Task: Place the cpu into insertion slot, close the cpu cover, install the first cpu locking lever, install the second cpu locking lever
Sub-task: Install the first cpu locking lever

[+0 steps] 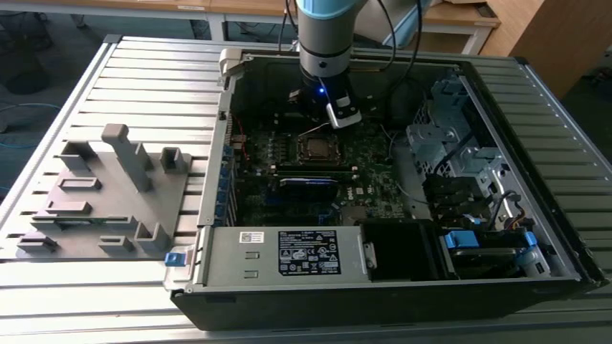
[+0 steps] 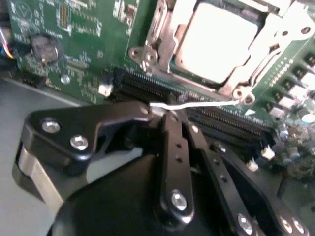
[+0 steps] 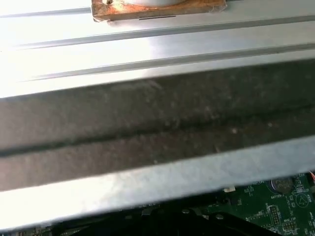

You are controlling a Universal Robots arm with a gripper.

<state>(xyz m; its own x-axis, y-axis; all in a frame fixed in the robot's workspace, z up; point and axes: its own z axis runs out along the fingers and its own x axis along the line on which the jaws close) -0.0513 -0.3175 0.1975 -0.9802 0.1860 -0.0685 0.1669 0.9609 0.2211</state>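
The cpu (image 2: 216, 39), a pale silvery square, lies in the insertion slot (image 1: 331, 150) on the green motherboard (image 2: 83, 29). Its silver cpu cover (image 2: 170, 29) lies down around it as a frame. A thin wire locking lever (image 2: 206, 104) runs along the socket's edge, and its free end sits between my black fingers. My gripper (image 2: 170, 114) is shut on that lever end. In the exterior view the gripper (image 1: 327, 123) hangs inside the open computer case, just behind the socket, with the lever (image 1: 316, 130) raised at a slant.
Long black card slots (image 2: 147, 88) lie between my fingers and the socket, and a coin battery (image 2: 45, 49) sits beside them. The case wall (image 3: 157, 128) is close by. A power supply (image 1: 287, 251), drive bays (image 1: 449, 143) and a grey fixture plate (image 1: 105, 193) surround the work area.
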